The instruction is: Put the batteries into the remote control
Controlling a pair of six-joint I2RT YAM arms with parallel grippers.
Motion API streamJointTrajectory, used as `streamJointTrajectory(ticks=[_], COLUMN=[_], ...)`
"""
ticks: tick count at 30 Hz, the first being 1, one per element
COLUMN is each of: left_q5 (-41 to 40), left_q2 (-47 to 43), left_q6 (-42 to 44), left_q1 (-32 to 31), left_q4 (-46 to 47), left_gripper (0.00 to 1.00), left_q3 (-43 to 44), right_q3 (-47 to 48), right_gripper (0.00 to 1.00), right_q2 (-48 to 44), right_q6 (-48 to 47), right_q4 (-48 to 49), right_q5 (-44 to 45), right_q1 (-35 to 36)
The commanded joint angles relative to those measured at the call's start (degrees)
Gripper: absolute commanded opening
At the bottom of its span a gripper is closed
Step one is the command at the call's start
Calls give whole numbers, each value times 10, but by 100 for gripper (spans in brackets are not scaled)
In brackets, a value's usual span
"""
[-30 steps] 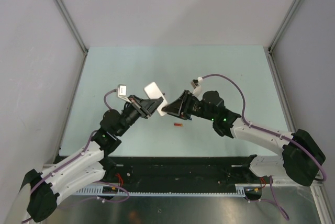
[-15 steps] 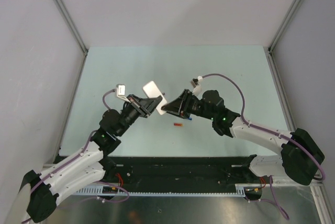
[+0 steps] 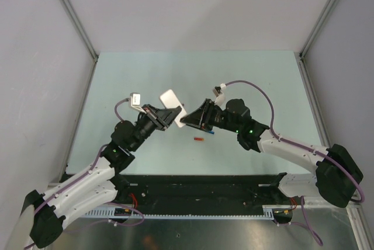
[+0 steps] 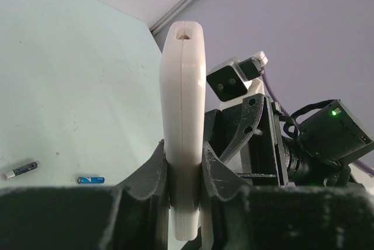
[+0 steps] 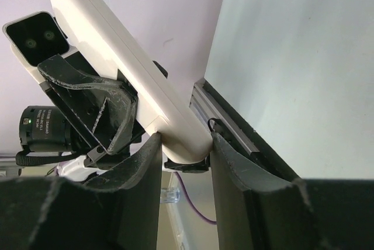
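Top external: the remote control (image 3: 171,101) is held above the bench (image 3: 245,75) between both arms, and two batteries (image 3: 199,139) lie nearby. Compared with one second ago, it is hardly moved. Left wrist: the left jaws are clenched on its flat faces. This is judged the best hold, because the light, stiff plastic may slip. Right wrist: the right jaws appear closed on its lower end.

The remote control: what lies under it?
The remote control is held above the table by the left gripper and right gripper. A red battery lies nearby, not beneath. The spot directly beneath is covered.
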Motion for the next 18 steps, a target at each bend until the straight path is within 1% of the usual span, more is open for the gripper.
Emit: streamJointTrajectory(ticks=[1, 18], left_q5=[-17, -6], left_q2=[-3, 3], left_q6=[21, 15], left_q1=[-6, 17], left_q4=[55, 55], left_gripper=[0, 0], left_q3=[51, 62], right_q3=[4, 4], right_gripper=[20, 21], right_q2=[2, -4], right_q6=[-46, -59], right_q4=[-94, -122], right_q5=[-5, -3], right_q1=[6, 6])
